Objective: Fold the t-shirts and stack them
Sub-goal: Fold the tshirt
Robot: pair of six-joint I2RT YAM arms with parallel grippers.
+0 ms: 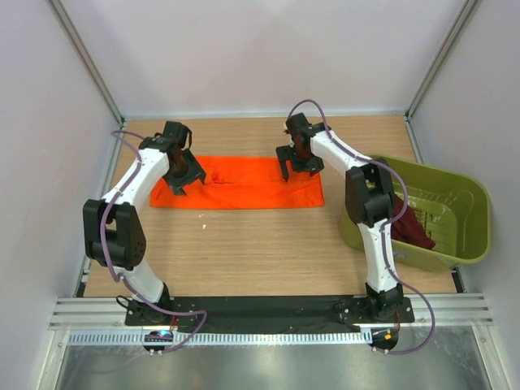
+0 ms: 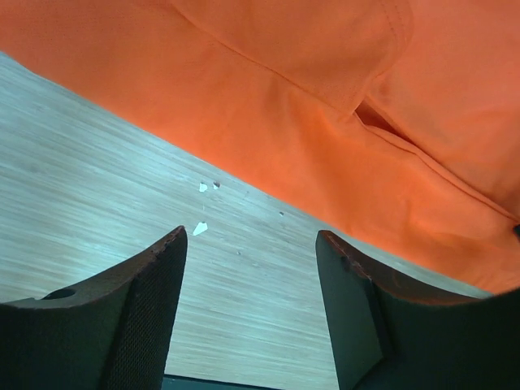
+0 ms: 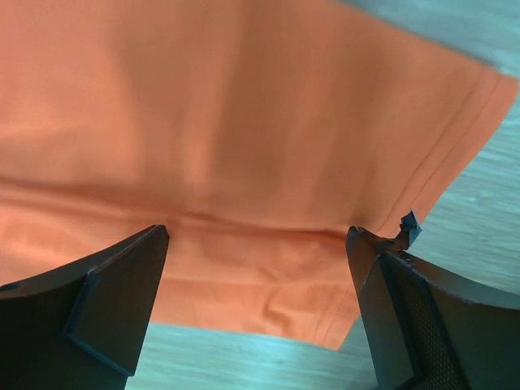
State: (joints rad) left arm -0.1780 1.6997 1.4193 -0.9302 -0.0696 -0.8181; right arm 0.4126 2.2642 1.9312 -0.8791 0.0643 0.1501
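The orange t-shirt (image 1: 244,185) lies flat on the wooden table as a long folded strip. My left gripper (image 1: 185,180) hangs over its left end, jaws open; in the left wrist view the orange cloth (image 2: 325,122) fills the top, and only bare wood shows between the fingers (image 2: 146,309). My right gripper (image 1: 299,166) hovers over the strip's right end, jaws wide open. In the right wrist view the shirt (image 3: 244,122) and its hemmed corner lie below the gripper (image 3: 258,236), with nothing gripped. The maroon t-shirt (image 1: 410,227) lies crumpled in the tub.
The olive-green plastic tub (image 1: 463,244) stands at the table's right edge, close beside the right arm. Small white specks (image 1: 203,216) lie on the wood just in front of the orange shirt. White walls enclose the table on three sides.
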